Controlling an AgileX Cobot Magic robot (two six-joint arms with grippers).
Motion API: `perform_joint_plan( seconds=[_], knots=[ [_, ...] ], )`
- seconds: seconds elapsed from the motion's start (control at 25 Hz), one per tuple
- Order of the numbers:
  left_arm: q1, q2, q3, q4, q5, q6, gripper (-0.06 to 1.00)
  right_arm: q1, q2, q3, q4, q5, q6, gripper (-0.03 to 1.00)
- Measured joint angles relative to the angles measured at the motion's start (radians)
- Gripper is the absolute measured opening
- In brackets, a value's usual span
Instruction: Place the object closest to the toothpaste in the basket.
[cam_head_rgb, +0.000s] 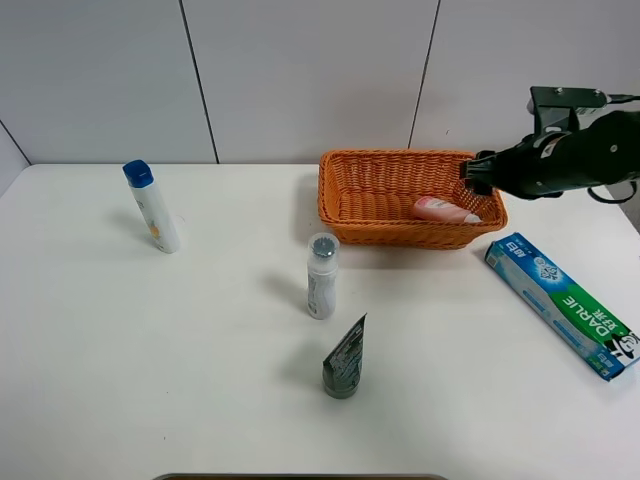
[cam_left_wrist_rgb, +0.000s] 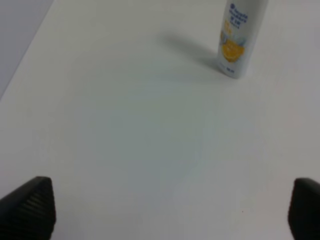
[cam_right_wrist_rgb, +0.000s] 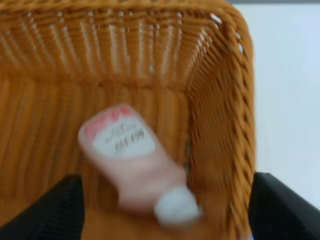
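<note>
Nearest the camera in the high view stands a dark squeeze tube (cam_head_rgb: 344, 362), upright on its cap, with a small grey-capped bottle (cam_head_rgb: 321, 276) just beyond it and a blue-capped bottle (cam_head_rgb: 153, 206) far off to the left. The toothpaste (cam_head_rgb: 563, 303) box lies flat at the right.

The pink bottle (cam_head_rgb: 444, 210), judged to be the thing nearest the toothpaste, lies inside the basket (cam_head_rgb: 340, 200), in its right near corner against the wicker wall. It rests on its side, long axis roughly left to right, white cap (cam_right_wrist_rgb: 176, 209) toward the right wall.

The right gripper (cam_head_rgb: 478, 176) hovers above that corner with its fingers (cam_right_wrist_rgb: 285, 210) spread wide, pinching nothing. The left gripper (cam_left_wrist_rgb: 170, 210) is likewise spread over bare table.

The placement looks done. The remaining risk is a low retreat: a finger could snag the woven rim and drag or tip the basket.
</note>
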Motion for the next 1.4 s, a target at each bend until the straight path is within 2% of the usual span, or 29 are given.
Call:
perform_joint_plan(
  seconds=[0.52, 0.72, 0.84, 1.16, 1.4],
  knots=[
    [0.000, 0.000, 0.000, 0.000, 0.000, 0.000, 0.94, 0.000, -0.651, 0.001, 0.006, 0.785, 0.000, 0.71],
    [0.000, 0.000, 0.000, 0.000, 0.000, 0.000, 0.94, 0.000, -0.858, 0.001, 0.023, 1.010, 0.000, 0.71],
    [0.000, 0.000, 0.000, -0.001, 0.000, 0.000, 0.94, 0.000, -0.936, 0.001, 0.023, 1.042, 0.000, 0.71],
    [0.000, 0.000, 0.000, -0.001, 0.000, 0.000, 0.94, 0.000, -1.090, 0.018, 0.019, 1.042, -0.005, 0.71],
    [0.000, 0.000, 0.000, -0.001, 0.000, 0.000, 0.94, 0.000, -1.251, 0.232, -0.016, 1.045, -0.031, 0.71]
  ],
)
